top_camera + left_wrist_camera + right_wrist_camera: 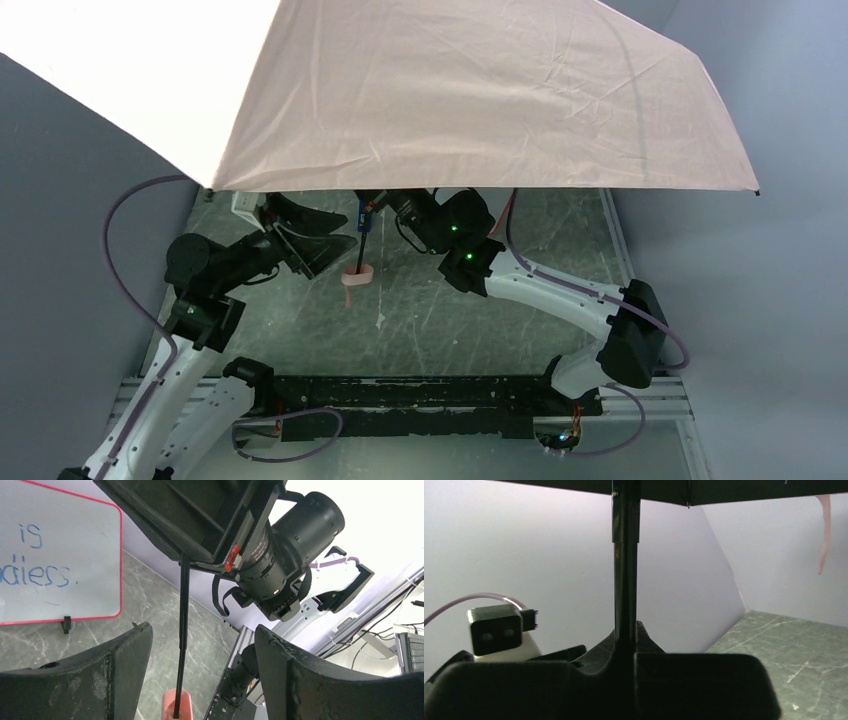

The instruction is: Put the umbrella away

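two arms come up from the bottom edge of the overhead view, and you have both claws meeting near the middle of that frame. closest to you, the left claw [338, 240] is spread wide. its fingers [120, 670] stand just short of the black shaft [183, 620] of the umbrella [480, 90] without touching it, and in the left wrist view the shaft runs up beyond the gap between them. the small pink handle [357, 277] sits at the shaft's lower end, low over the scratched grey counter [450, 320]; you cannot tell whether it touches. just above in the overhead frame, the right claw [380, 205] is clenched on the shaft, and its own wrist view shows the shaft pinched upright at centre frame. farther up, the pale pink canopy [300, 80] is fully open and fills the whole upper part of the overhead view, covering the far counter. a pink strap [824, 530] dangles at the upper right of the right wrist view. beyond the shaft, at the upper left of the left wrist view, a red-framed whiteboard [55, 555] with blue writing stands on the counter.
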Available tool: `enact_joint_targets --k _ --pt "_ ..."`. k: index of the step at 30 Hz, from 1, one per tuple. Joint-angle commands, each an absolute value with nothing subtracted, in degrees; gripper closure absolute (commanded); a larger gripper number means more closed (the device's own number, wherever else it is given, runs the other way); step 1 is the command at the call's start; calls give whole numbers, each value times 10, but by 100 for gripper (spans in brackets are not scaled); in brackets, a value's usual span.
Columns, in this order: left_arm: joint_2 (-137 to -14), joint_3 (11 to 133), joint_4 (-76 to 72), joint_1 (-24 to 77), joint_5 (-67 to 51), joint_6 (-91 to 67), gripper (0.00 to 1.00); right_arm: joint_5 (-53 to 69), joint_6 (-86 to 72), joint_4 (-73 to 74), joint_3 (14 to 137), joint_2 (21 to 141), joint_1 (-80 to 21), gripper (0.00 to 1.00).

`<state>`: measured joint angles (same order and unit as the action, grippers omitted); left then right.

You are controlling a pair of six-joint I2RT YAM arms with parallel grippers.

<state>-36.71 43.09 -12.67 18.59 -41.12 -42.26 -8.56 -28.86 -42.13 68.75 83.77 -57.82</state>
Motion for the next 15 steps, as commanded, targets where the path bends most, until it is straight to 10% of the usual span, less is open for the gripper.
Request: enact_joint_targets --k 1,15 --pt "-388 427 -138 232 -361 -400 22 -69 -298 -482 706 838 -579 100" --pt "-441 416 -184 347 -279 -366 40 -36 -338 -503 690 828 -579 100"
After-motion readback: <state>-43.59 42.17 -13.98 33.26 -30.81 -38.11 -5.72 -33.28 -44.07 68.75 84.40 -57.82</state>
